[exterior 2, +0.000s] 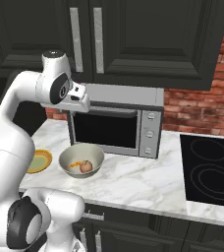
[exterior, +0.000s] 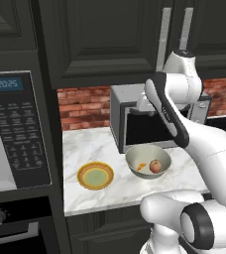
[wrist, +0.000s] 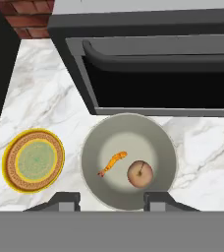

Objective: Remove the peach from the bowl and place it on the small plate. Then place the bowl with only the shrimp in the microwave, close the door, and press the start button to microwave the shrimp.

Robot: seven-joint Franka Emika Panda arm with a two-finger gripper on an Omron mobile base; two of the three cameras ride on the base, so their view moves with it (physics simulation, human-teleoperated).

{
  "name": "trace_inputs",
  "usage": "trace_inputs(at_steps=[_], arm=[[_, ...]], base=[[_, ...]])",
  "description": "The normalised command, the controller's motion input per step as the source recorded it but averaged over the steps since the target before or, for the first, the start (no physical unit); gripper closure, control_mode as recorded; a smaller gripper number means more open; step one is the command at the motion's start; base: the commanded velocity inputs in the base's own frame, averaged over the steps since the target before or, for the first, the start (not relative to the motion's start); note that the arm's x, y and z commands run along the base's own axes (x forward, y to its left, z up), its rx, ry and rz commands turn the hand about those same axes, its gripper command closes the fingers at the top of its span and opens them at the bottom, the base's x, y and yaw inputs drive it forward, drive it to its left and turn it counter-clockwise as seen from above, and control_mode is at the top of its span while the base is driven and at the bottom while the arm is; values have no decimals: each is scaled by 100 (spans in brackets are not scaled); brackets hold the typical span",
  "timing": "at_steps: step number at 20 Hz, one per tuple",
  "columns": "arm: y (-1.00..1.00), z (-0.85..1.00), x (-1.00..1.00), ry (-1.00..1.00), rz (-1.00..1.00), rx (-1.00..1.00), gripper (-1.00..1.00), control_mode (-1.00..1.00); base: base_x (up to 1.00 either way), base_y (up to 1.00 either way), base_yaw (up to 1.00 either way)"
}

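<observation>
A peach (wrist: 140, 173) sits low in a grey bowl (wrist: 128, 129) beside a single orange shrimp (wrist: 112, 163), close to it but apart, on the marble worktop (wrist: 40, 108) in front of the toaster oven. Round and probably light, the fruit looks firm enough for a pinch across its widest part from straight above, though its curved skin could slip and roll against the bowl's sloping wall. The small plate (wrist: 33, 160), yellow-rimmed with a green centre, lies bare just beside the bowl, on the side away from the peach. The end effector (wrist: 113, 200) hangs well above the bowl, its two fingertips set partly apart and holding nothing. The microwave door appears open.
</observation>
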Motion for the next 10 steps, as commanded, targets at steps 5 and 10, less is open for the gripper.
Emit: trace_inputs(at_steps=[5,10], arm=[[3,-27,-36,-6,0,-1,-100,-100],[20,-99,-14,5,0,-4,-100,-100]], base=[[0,0,0],[0,0,0]])
